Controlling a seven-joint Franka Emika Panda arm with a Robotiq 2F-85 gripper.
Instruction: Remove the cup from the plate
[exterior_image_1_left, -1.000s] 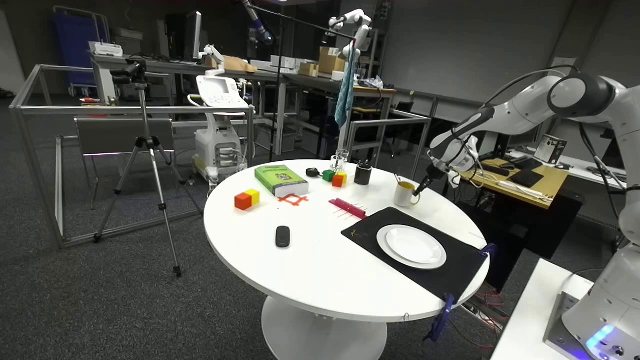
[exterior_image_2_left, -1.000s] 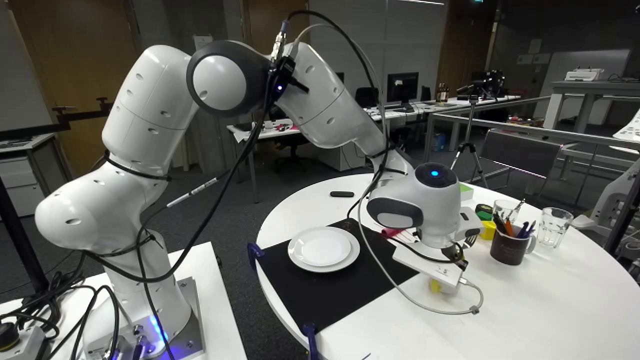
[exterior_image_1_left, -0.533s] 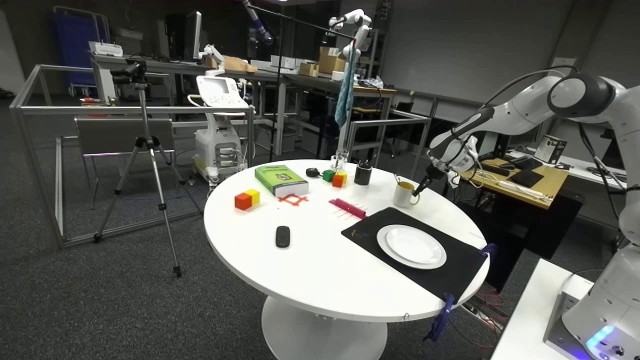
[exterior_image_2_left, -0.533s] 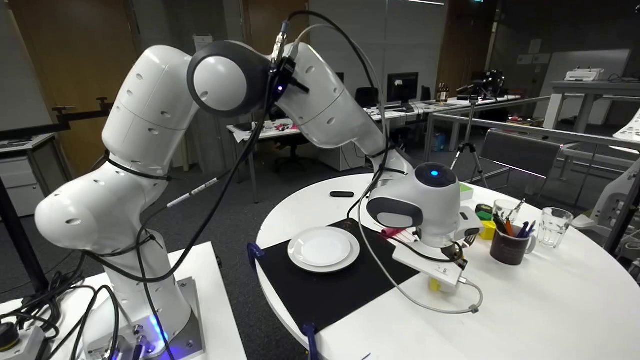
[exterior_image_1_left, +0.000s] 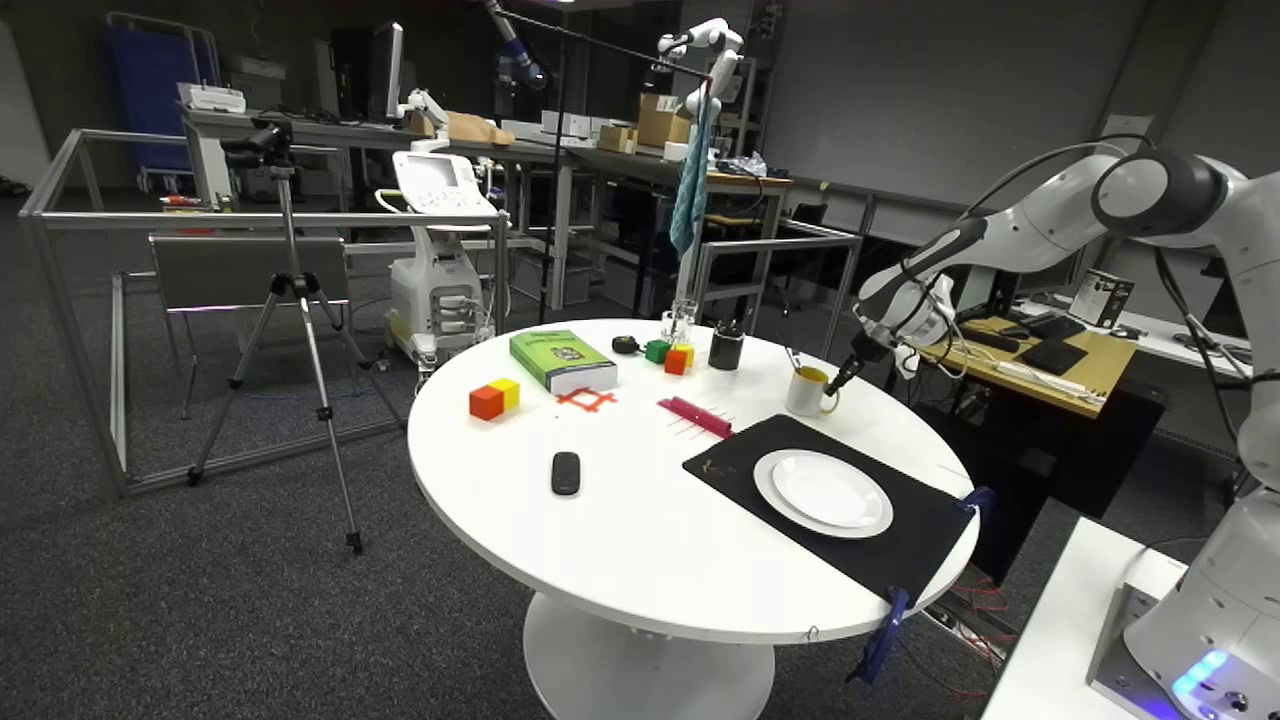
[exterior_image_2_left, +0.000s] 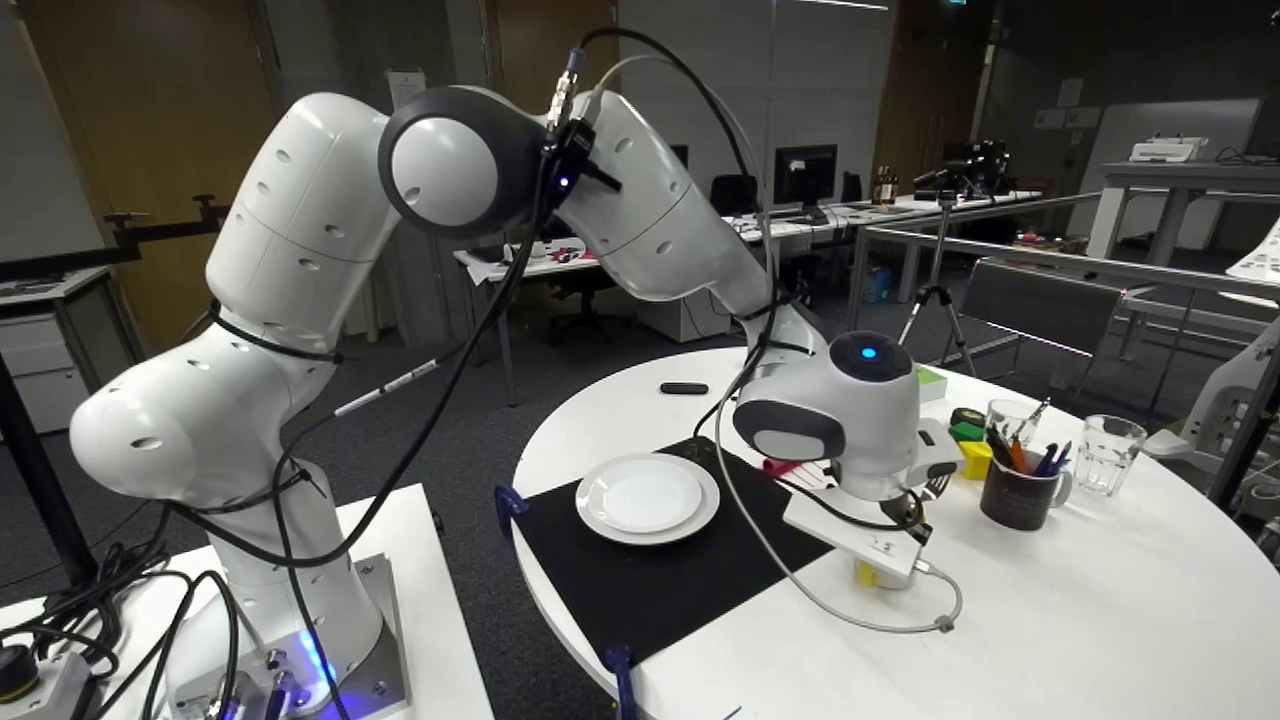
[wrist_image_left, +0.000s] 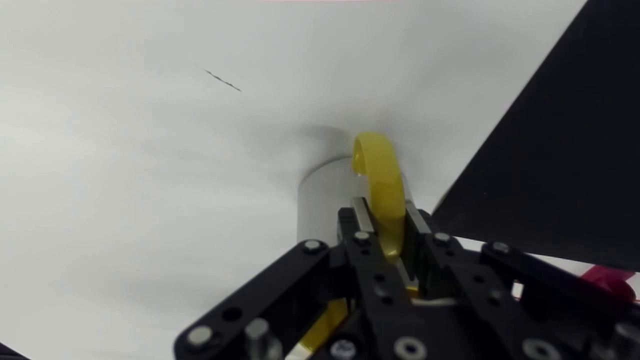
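The cup is cream-white with a yellow inside and a yellow handle. It is on the table beside the black mat, off the plate, with utensils sticking out of its top. It also shows in the wrist view, and in an exterior view it is mostly behind the wrist hardware. My gripper has its fingers closed on both sides of the handle. I cannot tell whether the cup's base touches the table. The plate lies flat on the mat with a smaller white plate on it; it also shows here.
The black mat is held by blue clamps at the table edge. A dark mug of pens and a glass stand near the cup. Coloured blocks, a pink piece and a green book are farther off.
My gripper and the cup have shifted together very slightly, a little down and left in both exterior views. The plate has not moved.
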